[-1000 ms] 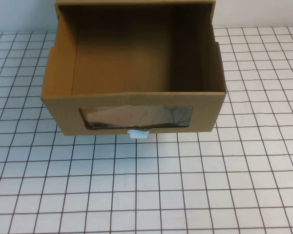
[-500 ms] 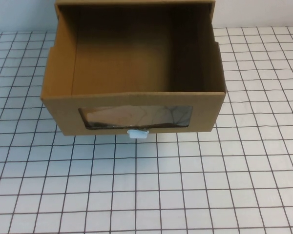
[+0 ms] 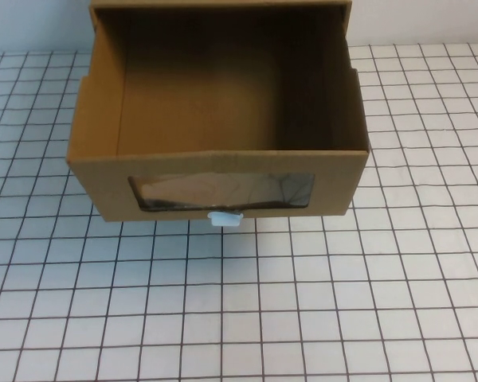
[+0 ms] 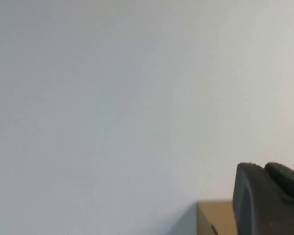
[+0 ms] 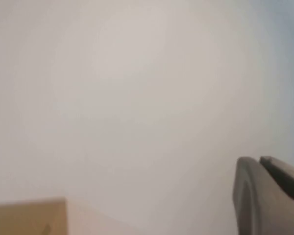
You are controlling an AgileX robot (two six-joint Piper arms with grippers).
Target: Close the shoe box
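The shoe box (image 3: 215, 171) is brown cardboard and stands at the far middle of the gridded table. Its drawer is pulled out toward me and looks empty inside. A clear window (image 3: 221, 191) is on its front, with a small white pull tab (image 3: 225, 218) below it. Neither gripper shows in the high view. My left gripper (image 4: 263, 167) shows in its wrist view with both dark fingers pressed together, empty, facing a pale wall above a corner of the box (image 4: 215, 218). My right gripper (image 5: 258, 160) looks the same, shut and empty, with a box edge (image 5: 29, 215) low in its view.
The white table with its black grid (image 3: 239, 310) stretches in front of the box and to both sides. A pale wall stands behind the box.
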